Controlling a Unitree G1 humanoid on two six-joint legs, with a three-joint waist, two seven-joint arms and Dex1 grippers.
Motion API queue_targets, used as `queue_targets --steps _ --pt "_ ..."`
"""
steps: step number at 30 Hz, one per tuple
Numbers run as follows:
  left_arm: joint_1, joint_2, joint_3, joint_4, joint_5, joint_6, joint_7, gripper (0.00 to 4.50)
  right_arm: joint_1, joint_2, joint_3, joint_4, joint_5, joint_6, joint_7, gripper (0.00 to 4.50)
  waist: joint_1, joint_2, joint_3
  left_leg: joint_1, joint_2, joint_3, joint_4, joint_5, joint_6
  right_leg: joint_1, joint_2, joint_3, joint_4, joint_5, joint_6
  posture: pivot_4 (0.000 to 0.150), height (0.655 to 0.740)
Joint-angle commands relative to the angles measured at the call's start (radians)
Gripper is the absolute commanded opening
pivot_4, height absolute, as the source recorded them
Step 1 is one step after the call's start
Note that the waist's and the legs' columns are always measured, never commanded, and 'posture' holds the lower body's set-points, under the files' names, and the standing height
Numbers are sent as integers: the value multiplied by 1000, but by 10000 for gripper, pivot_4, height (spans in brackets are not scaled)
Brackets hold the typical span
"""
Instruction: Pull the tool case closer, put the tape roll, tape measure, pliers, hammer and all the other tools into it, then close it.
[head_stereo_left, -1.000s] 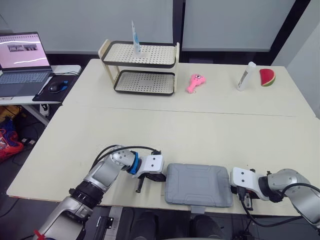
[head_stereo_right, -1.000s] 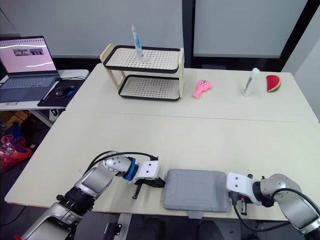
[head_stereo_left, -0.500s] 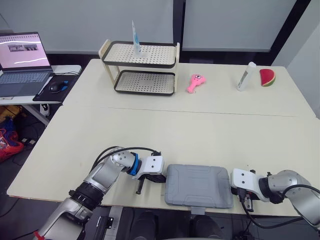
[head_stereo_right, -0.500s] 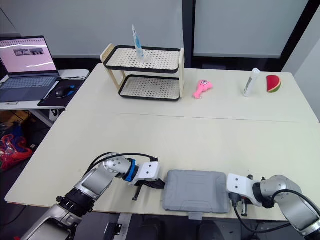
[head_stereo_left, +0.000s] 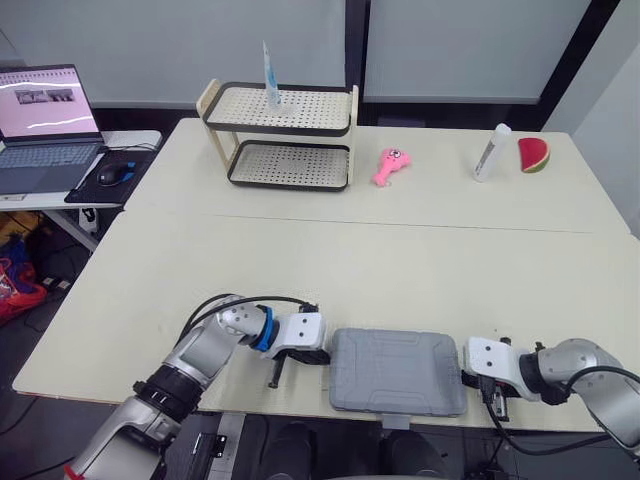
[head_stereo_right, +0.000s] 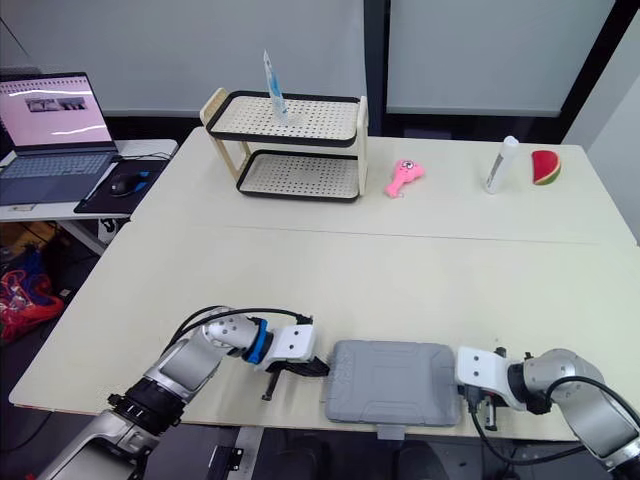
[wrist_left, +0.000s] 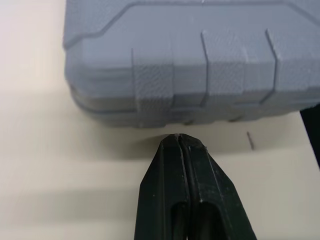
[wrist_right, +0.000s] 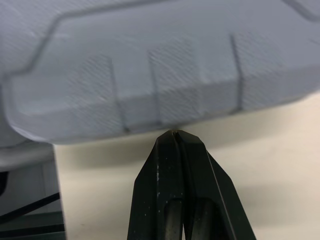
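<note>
With left gripper (wrist_left: 179, 138) and right gripper (wrist_right: 175, 134) clenched empty flanking the case (head_stereo_left: 397, 370), I begin to back them away from its ends.

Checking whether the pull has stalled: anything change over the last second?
Hardly any change. The left gripper and right gripper stay shut at opposite ends of the closed tool case, which has not shifted on the table. Nothing was taken hold of or let go.
</note>
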Motion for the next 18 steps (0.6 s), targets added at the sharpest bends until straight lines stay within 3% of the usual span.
queue_targets --steps 1,8,15,18 --pt "22 67 167 27 -107 -68 20 3713 27 -39 -153 78 12 -87 -38 2094 0 0 0 0 0 0 0 0 0 0 0 0 0 0 0 1500 7400" --pt "13 152 444 193 -265 -69 56 23548 19 -22 -435 145 188 -124 1 15287 -4 0 0 0 0 0 0 0 0 0 0 -1 0 0 0 1500 7400" --pt "9 169 563 290 -278 -85 155 44873 -59 15 -528 296 217 -168 -33 29672 -13 0 0 0 0 0 0 0 0 0 -1 -1 1 0 0 1500 7400" --pt "12 168 583 311 -263 -105 208 45000 -84 39 -534 343 230 -180 -37 37080 -18 0 0 0 0 0 0 0 0 0 -1 -1 1 0 0 1500 7400"
